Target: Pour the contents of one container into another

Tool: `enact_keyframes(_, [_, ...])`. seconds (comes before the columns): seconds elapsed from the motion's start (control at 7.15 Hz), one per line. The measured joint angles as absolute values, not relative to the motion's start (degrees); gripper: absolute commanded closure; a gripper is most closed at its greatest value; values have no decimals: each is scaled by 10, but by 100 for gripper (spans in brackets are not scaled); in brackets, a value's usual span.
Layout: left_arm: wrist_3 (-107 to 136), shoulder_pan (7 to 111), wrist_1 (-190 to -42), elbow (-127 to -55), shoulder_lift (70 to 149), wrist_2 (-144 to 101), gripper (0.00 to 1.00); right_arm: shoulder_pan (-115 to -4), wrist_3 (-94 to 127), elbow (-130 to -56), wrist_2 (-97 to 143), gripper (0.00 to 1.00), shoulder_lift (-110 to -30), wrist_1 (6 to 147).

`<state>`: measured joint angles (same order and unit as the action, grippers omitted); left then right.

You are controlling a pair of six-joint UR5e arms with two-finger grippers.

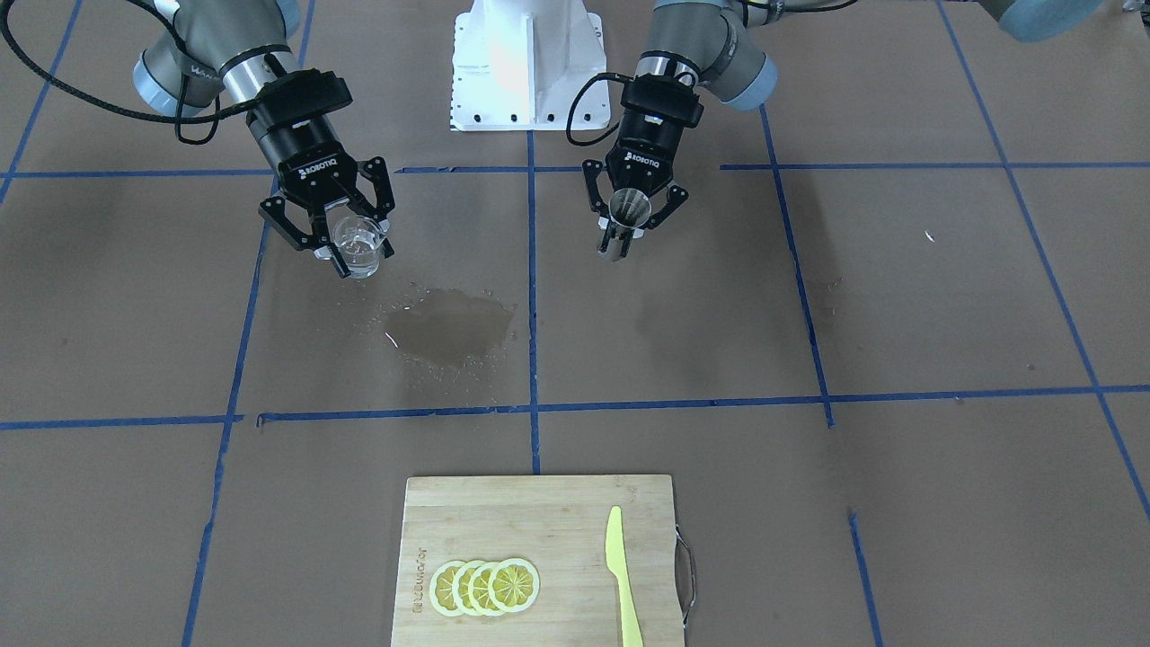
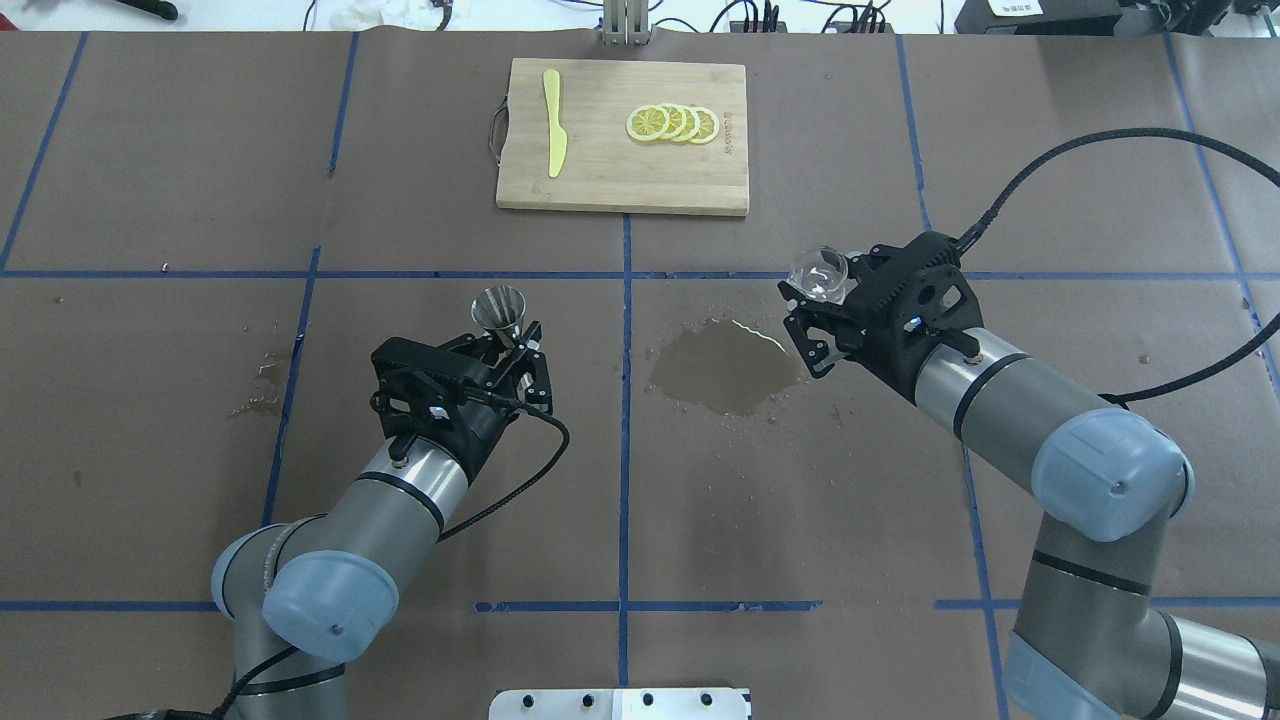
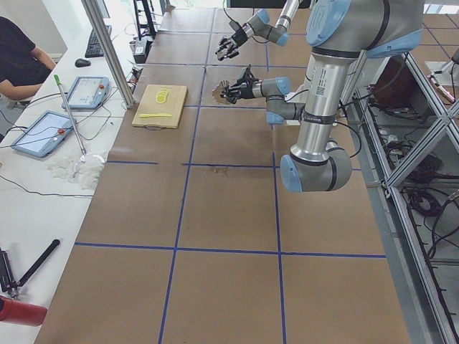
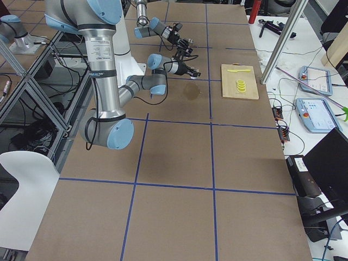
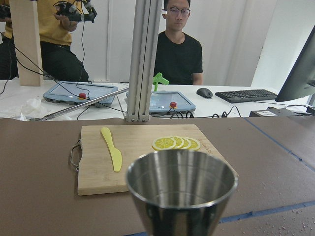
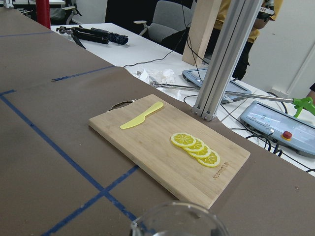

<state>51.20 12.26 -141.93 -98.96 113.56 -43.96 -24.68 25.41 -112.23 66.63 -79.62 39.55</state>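
A steel conical cup is held upright above the table with my left gripper shut on its lower part. In the left wrist view its inside looks empty. A clear glass is held by my right gripper, shut on it and tilted slightly. Some clear liquid shows inside the glass in the front view. The two containers are far apart, on either side of the centre tape line.
A wet spill darkens the paper between the arms, nearer the right one. A bamboo cutting board with lemon slices and a yellow knife lies at the far edge. People sit behind the table.
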Motion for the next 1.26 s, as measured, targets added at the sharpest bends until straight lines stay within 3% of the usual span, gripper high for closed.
enact_keyframes(1.26, [352,157,-1421,-934,1238,-608,100,-247,165,-1143,669,100,-744,476])
